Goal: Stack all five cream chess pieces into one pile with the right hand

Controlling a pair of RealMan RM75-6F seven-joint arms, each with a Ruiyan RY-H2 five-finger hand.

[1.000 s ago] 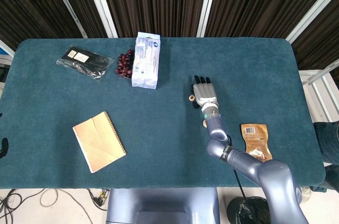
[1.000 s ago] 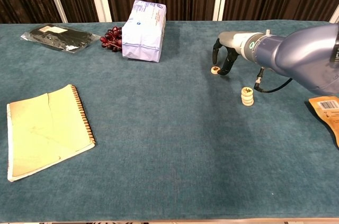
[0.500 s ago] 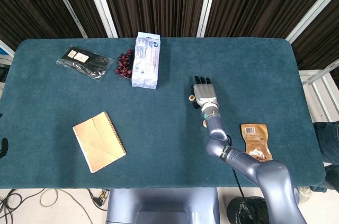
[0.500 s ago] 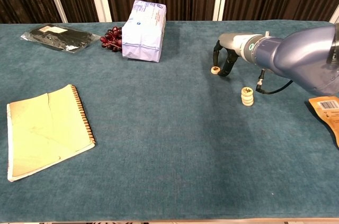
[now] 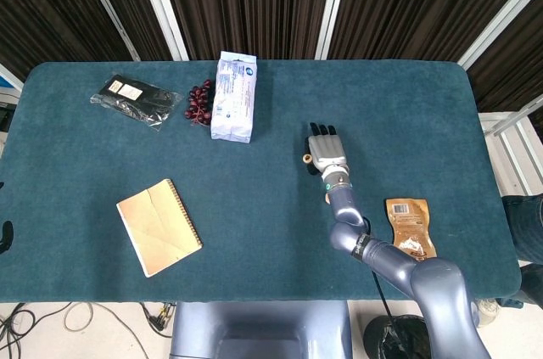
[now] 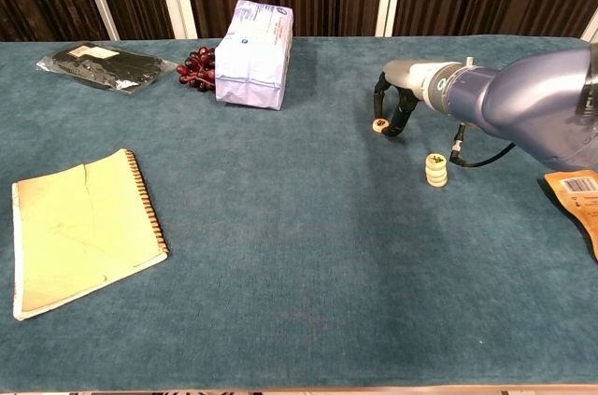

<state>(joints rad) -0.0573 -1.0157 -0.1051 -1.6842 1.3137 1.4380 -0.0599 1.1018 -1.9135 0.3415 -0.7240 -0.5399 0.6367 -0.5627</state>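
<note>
One piece: a single cream disc [image 6: 380,124] sits on the cloth under our right hand [image 6: 400,96], a bit further from us than the pile [image 6: 435,170] and to its left.
Pile: short stack of cream discs near the wrist; we can't count the layers for sure.
Hand: fingertips [image 6: 377,96] curl down around the loose piece. Looks like we're pinching it or about to, but we honestly can't tell if it's gripped.
Handling: we'd guess light, stiff and smooth, so easy to flick away. Best taken by the rim, thumb on one side, a finger on the other, kept flat for stacking.
Stack risk: narrow and tall for its width, probably tips if nudged.
Hidden: in the head view the forearm hides most of the pile.
Left hand: only fingertips showing, at the left edge of the head view.
Around: table [image 6: 308,255], notebook [image 6: 79,229], white pack [image 6: 254,55], grapes [image 6: 195,67], black bag [image 6: 103,65], brown pouch [image 6: 577,195] cut off at the edge.
</note>
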